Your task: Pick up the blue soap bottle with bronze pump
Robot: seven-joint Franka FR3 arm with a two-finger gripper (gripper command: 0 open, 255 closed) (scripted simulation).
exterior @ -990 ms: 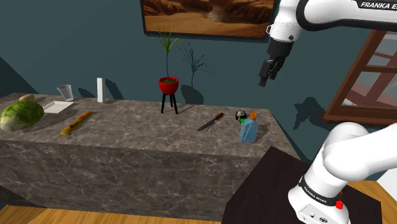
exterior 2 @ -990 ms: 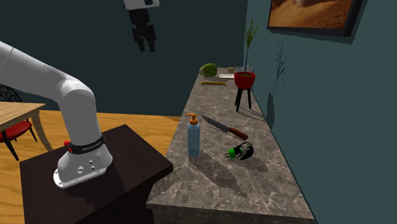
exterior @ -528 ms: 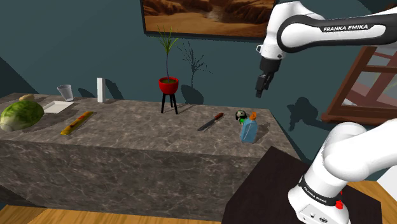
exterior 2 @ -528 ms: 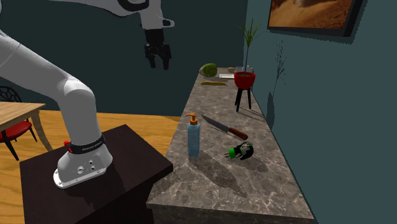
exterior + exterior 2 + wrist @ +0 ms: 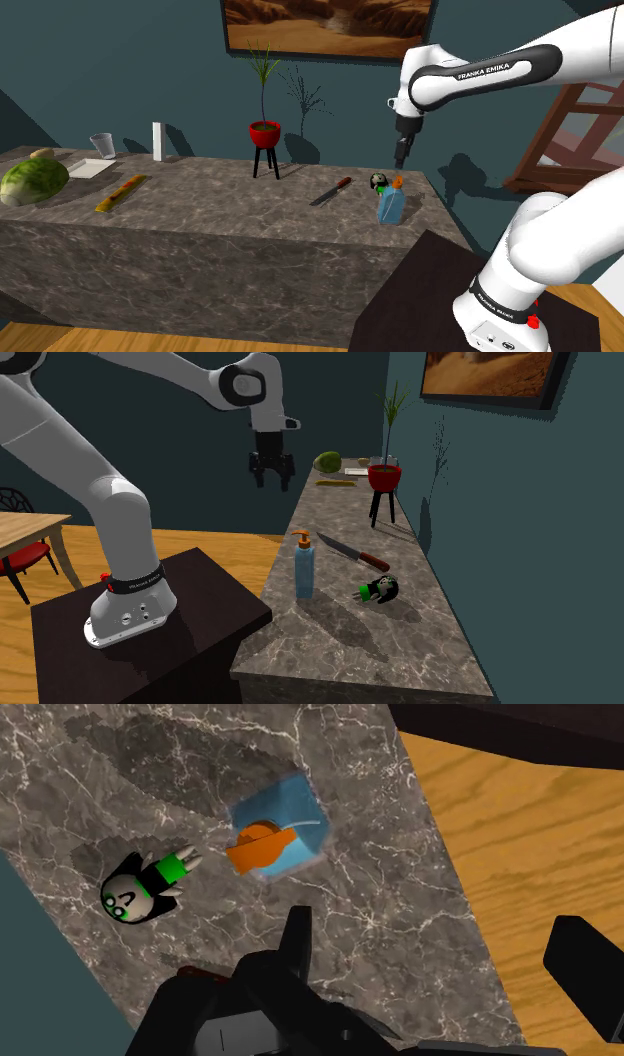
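The blue soap bottle [image 5: 391,207] with an orange-bronze pump stands upright near the stand-side end of the marble counter [image 5: 220,205]. In the second exterior view the bottle [image 5: 304,570] is by the counter's near-left edge. My gripper [image 5: 401,158] hangs in the air above the bottle, a clear gap below its tips. The second exterior view shows the gripper [image 5: 271,479] high over the counter's edge, fingers pointing down. From above, the bottle [image 5: 283,838] lies ahead of the open gripper [image 5: 440,949], nearer its one finger [image 5: 297,939]; nothing is between the fingers.
A small black-and-green toy [image 5: 378,181] lies right beside the bottle, and a knife [image 5: 332,191] just past it. A red plant pot on a stand [image 5: 265,140], a yellow strip [image 5: 122,192], a melon [image 5: 33,182], a plate [image 5: 90,168], a glass [image 5: 101,146] sit farther along.
The arm has swung down and toward the counter, bringing the gripper from high near the picture to just above the bottle. The bottle has not moved.
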